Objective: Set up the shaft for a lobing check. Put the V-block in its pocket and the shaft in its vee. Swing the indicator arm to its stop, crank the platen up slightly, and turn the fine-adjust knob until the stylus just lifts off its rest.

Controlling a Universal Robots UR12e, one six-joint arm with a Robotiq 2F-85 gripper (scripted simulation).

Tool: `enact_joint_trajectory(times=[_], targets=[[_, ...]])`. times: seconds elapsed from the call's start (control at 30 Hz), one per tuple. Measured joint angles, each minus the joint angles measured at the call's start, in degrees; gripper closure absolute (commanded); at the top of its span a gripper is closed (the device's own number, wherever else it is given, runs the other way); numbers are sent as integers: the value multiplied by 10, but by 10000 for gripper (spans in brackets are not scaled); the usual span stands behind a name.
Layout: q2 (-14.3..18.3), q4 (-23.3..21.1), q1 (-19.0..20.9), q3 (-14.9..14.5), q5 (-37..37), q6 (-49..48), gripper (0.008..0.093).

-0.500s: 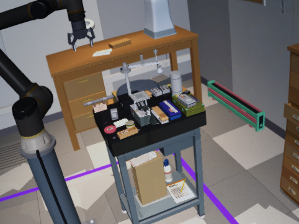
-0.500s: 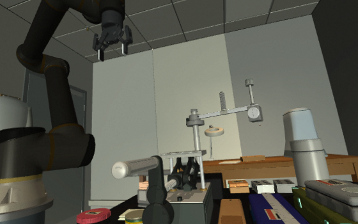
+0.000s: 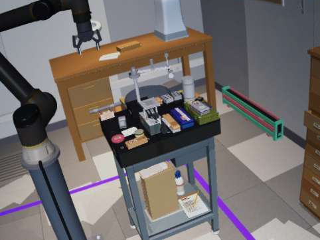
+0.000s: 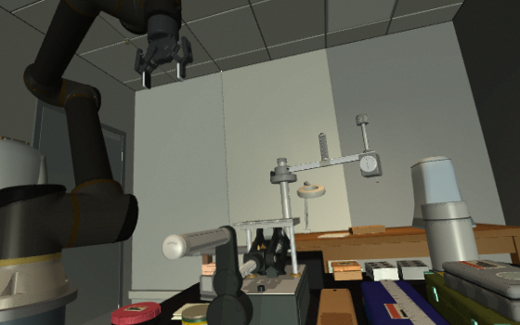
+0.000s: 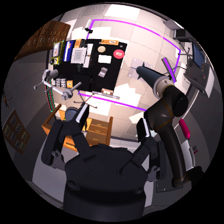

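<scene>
The V-block (image 3: 122,121) (image 5: 103,71), a small grey block, sits on the black bench top left of the scissor platen (image 3: 151,113) (image 5: 79,54). The steel shaft (image 3: 104,108) (image 5: 106,94) lies along the bench's back-left edge on a small pink stand. The indicator arm (image 3: 152,70) (image 4: 325,162) reaches out from its post toward the rear right, with the dial (image 4: 370,165) at its end. A crank handle (image 4: 197,242) sticks out from the platen base. My gripper (image 3: 87,45) (image 4: 163,69) is open and empty, high above and well left of the bench, over the wooden desk.
A green case (image 3: 201,111) with a grey box on it sits at the bench's right end, with a blue box (image 3: 182,117), a grey cylinder (image 3: 188,88) and small parts around the platen. A red disc (image 3: 117,138) lies near the front-left. The wooden desk (image 3: 132,60) stands behind.
</scene>
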Motion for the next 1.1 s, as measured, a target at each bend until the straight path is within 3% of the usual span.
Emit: enact_joint_trajectory(times=[1.1], targets=[[0, 0, 0, 0, 0, 0, 100]])
